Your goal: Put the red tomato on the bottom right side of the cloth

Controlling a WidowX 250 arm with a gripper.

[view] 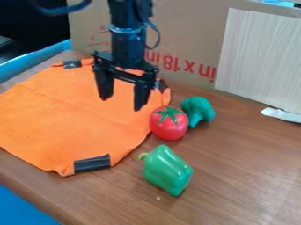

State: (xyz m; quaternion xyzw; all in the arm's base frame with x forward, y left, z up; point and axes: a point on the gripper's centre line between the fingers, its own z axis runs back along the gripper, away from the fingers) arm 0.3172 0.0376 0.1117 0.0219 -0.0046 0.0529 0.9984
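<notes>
At the upper centre of the frame, the pincer (pixel 122 103) is hanging over the orange cloth (pixel 64 118), its fingers standing wide apart and holding nothing. Near the centre, the red tomato (pixel 169 125) is sitting at the cloth's right edge, between the green broccoli (pixel 199 109) and the green pepper (pixel 168 170) on the tabletop (pixel 241 176).
</notes>
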